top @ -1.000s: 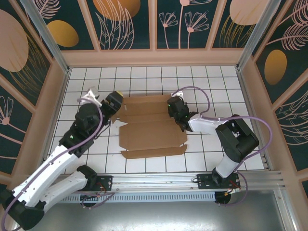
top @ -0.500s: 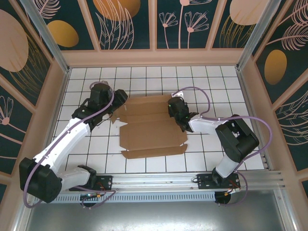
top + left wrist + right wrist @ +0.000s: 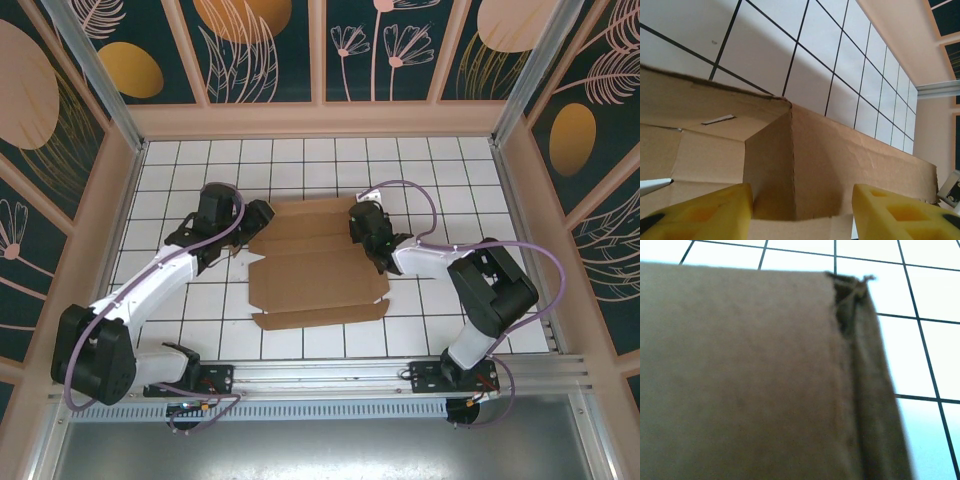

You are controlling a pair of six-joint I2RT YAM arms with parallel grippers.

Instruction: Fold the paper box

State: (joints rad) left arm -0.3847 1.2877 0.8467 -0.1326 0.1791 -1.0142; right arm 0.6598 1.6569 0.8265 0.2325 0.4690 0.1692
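The paper box (image 3: 315, 268) lies in the middle of the white grid table as a brown cardboard sheet with its flaps partly raised. My left gripper (image 3: 264, 216) is at its back left corner. In the left wrist view the yellow fingers (image 3: 695, 212) stand apart on either side of an upright folded corner flap (image 3: 790, 160) without closing on it, so the left gripper (image 3: 800, 215) is open. My right gripper (image 3: 366, 238) rests at the box's right edge. In the right wrist view brown cardboard (image 3: 750, 380) sits close against the camera and hides the fingers.
Peach-framed patterned walls (image 3: 320, 115) close in the table on three sides. An aluminium rail (image 3: 330, 375) with the arm bases runs along the near edge. Bare grid tiles (image 3: 300, 155) lie behind the box and on both sides of it.
My left arm has lowered and turned its gripper at the box's back left corner. The right arm and the box have stayed put.
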